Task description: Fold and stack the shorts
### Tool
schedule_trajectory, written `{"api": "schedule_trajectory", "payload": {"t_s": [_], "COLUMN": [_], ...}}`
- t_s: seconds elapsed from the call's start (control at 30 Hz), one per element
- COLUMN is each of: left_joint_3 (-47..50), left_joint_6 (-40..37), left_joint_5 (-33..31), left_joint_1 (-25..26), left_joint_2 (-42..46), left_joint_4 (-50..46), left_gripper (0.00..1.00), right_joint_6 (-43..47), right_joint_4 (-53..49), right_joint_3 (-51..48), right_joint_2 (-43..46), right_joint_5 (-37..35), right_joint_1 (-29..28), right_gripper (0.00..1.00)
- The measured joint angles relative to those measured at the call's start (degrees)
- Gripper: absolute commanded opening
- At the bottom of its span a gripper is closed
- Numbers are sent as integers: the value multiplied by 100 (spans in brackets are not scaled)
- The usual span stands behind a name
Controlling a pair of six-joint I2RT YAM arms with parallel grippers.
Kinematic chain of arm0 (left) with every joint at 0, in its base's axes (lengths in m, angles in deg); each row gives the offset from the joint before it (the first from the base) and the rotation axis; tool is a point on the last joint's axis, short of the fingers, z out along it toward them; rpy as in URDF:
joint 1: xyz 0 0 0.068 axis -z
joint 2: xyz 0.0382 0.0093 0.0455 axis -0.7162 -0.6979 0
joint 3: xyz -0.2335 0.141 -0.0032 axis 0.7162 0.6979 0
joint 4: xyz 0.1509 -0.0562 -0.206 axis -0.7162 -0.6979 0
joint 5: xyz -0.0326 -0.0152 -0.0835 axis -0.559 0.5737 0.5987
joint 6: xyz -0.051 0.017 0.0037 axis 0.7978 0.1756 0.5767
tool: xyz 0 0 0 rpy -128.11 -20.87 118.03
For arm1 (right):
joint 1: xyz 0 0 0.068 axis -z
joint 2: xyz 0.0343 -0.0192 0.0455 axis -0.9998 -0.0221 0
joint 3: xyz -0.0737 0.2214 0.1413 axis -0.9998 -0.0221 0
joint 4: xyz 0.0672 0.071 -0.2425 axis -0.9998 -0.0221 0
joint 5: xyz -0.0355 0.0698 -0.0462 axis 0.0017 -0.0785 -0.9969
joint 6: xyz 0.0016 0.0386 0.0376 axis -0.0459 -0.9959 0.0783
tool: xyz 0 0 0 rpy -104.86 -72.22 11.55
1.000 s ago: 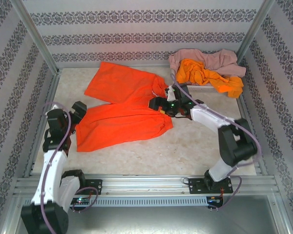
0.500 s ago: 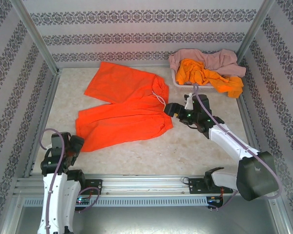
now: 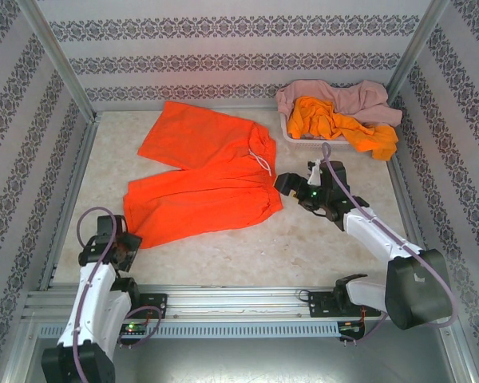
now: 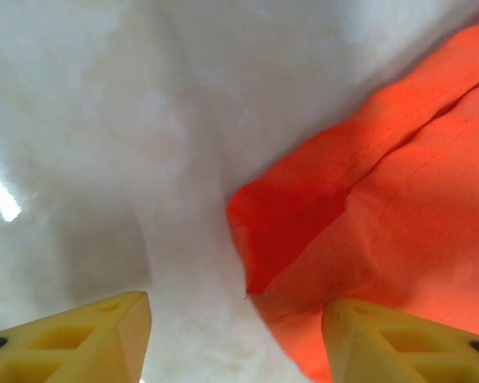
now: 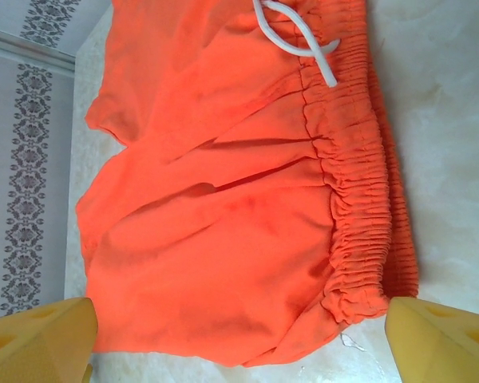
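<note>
Orange shorts (image 3: 203, 179) lie flat, legs splayed; left fingers (image 4: 80, 339) hover low by a hem, spread, and right fingers (image 5: 40, 335) reach toward the waistband, spread.

Setting: robot test cell of the laboratory kind, dressed as a domestic room.
Evidence:
- Bare aluminium frame posts (image 3: 60, 60) stand at the corners.
- Wall panels (image 3: 223, 48) are papered in grey damask stripes.
- The tabletop (image 3: 319, 247) is pale with a marble pattern.
- A slotted metal rail (image 3: 239, 302) runs along the near edge.
- A white-and-black left arm (image 3: 96, 291) and right arm (image 3: 375, 231) are bolted to that rail on black bases.
</note>
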Motion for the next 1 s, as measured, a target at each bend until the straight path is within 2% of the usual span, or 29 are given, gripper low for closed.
{"api": "schedule_trajectory", "payload": {"t_s": [0.17,0.33,0.43,0.57,0.77,1.0], "left_joint_3": [118,133,103,-57,-46,144], "left_joint_6": [7,-31,-101,-190,-197,-197], "left_joint_5": [79,98,107,105,153,256], "left_joint_1": [0,0,2,2,2,2], "left_joint_2": [-487,-634,-627,-483,-243,-229], "left_joint_4": [695,1073,1143,1147,1268,1469], "left_gripper": [38,12,1,0,0,0], "right_joint_6": [-17,-173,-343,-605,-1054,-1397], "right_joint_4": [42,210,271,367,625,826], "right_joint_3": [-107,-254,-374,-479,-562,-664], "right_joint_2": [-2,-131,-247,-382,-811,-1088], "right_joint_5": [26,92,109,61,-133,-538], "right_joint_1": [28,28,24,-33,-286,-472], "right_gripper": [93,91,89,84,69,59]}}
